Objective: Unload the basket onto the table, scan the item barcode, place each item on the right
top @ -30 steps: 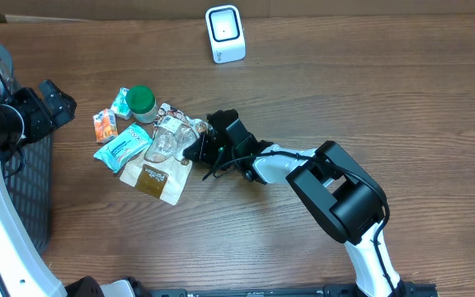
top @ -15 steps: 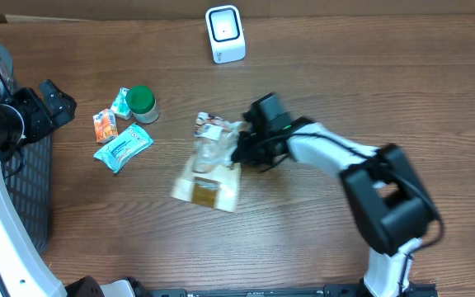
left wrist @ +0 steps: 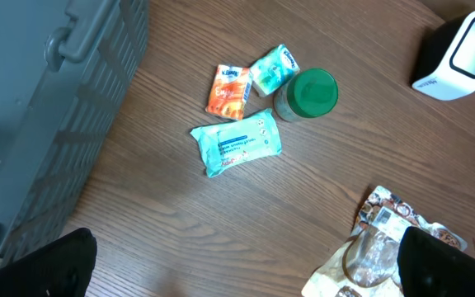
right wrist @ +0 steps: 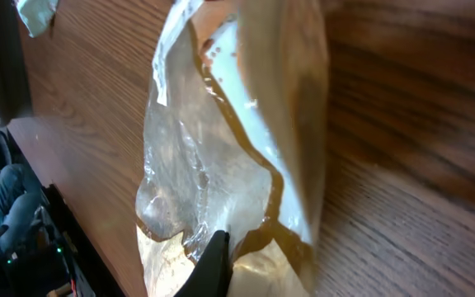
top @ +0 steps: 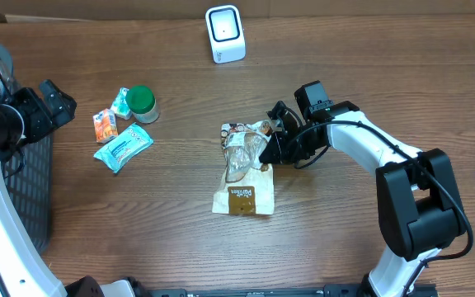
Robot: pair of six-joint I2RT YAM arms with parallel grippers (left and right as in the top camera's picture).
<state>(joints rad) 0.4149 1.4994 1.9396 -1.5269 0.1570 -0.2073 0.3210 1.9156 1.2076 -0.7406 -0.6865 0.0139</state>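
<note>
The wooden surface (top: 138,239) carries everything. Near its middle lies the pouch (top: 242,169), tan with a clear window, its upper right edge pinched in my right tool (top: 270,150), which is clamped tight beside it on the right. The white scanner (top: 224,33) stands well apart at the far edge. My left tool (left wrist: 246,247) hangs spread wide, holding nothing.

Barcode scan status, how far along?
Done: right gripper is shut on the snack pouch, apart from the other packets. In hand: pouch held by its edge, mid-table. Left: present its barcode to the scanner at the far edge; the pouch sits well short of it.
</note>
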